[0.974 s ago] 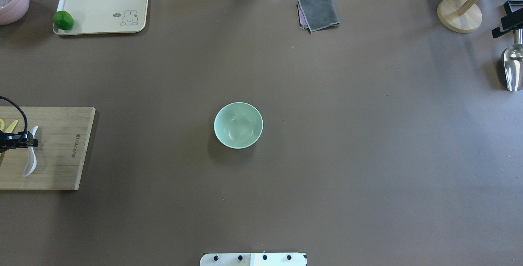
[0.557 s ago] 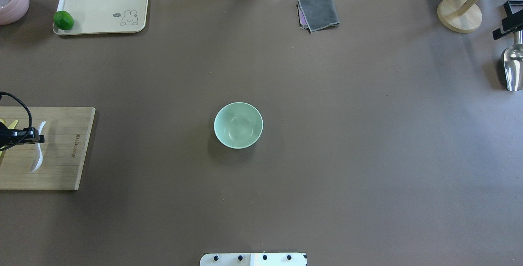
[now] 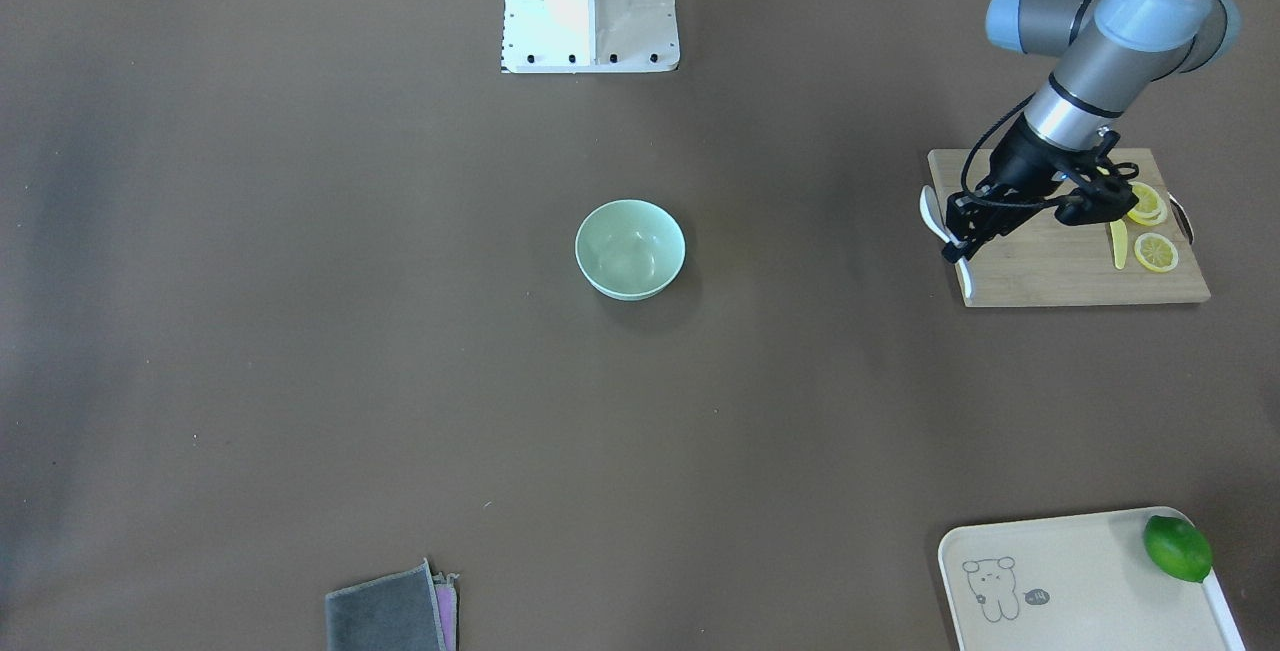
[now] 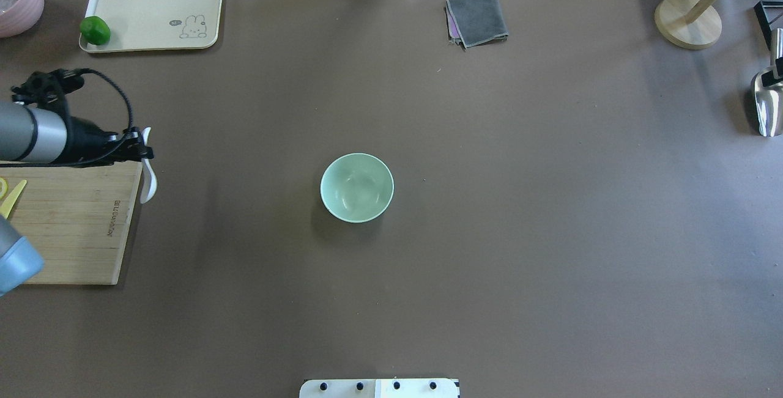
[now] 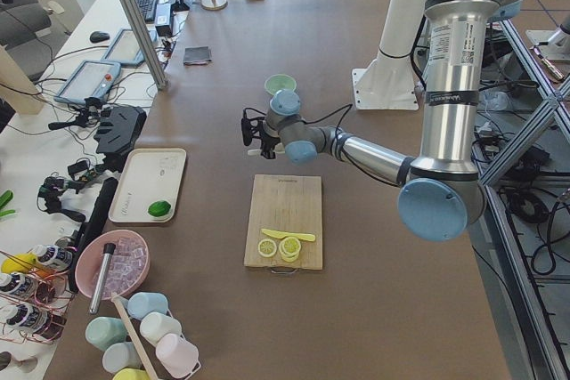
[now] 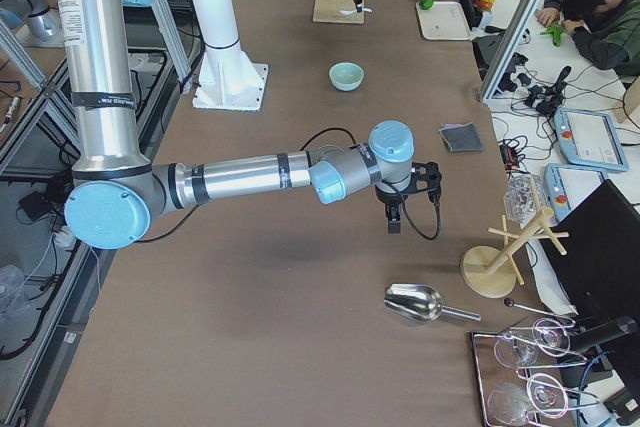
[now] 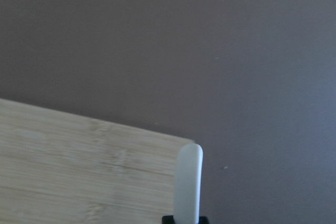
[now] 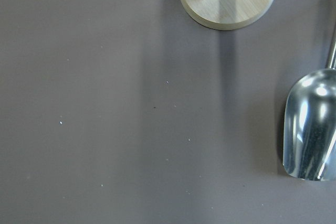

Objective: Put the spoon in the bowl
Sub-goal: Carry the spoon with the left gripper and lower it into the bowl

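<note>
The pale mint-green bowl [image 4: 356, 187] stands empty at the table's middle and also shows in the front view [image 3: 630, 249]. My left gripper [image 4: 142, 152] is shut on the white spoon [image 4: 148, 187] and holds it in the air over the right far corner of the cutting board [image 4: 73, 227], well left of the bowl. In the front view the left gripper [image 3: 955, 231] grips the spoon [image 3: 930, 209] at mid-handle. The left wrist view shows the spoon's handle end [image 7: 188, 182]. My right gripper [image 6: 393, 219] hovers at the table's right end; it is open.
Lemon slices [image 3: 1150, 231] and a yellow knife [image 3: 1118, 243] lie on the board. A cream tray [image 4: 153, 10] with a lime [image 4: 95, 30], a grey cloth [image 4: 477, 19], a wooden stand [image 4: 688, 19] and a metal scoop [image 4: 768, 104] lie round the table's edges.
My left gripper has lifted the spoon off the board and carried it right and farther out, to the board's far right corner. The right arm shifted slightly.
</note>
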Available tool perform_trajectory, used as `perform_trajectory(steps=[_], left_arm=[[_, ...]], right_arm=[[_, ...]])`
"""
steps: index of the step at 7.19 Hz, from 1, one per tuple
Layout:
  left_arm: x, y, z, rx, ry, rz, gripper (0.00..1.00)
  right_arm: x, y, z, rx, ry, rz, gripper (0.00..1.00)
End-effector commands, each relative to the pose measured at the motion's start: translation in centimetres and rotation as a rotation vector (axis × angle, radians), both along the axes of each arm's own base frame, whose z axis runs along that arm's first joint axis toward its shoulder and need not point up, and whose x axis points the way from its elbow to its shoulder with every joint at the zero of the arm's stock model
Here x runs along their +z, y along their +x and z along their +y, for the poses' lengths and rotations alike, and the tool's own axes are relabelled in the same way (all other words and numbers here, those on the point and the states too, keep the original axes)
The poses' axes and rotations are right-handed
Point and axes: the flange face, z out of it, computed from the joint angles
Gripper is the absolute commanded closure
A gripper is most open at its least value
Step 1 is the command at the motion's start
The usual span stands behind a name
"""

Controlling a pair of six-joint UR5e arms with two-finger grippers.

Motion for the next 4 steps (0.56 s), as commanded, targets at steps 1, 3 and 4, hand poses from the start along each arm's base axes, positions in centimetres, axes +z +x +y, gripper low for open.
perform_trajectory(steps=[1, 3, 4], left_arm=[[-12.3, 10.5, -1.8, -0.030, -0.054, 0.039, 1.00], [-18.9, 19.7, 0.6, -0.069, -0.082, 0.051, 1.00], [-20.4, 23.0, 1.9, -0.078, -0.080, 0.052, 1.00]], right_arm=[[2.8, 1.8, 2.4, 0.011, -0.006, 0.037, 0.00], [3.3, 2.0, 2.6, 0.011, -0.010, 0.040, 0.00], [3.3, 2.0, 2.6, 0.012, -0.011, 0.040, 0.00]])
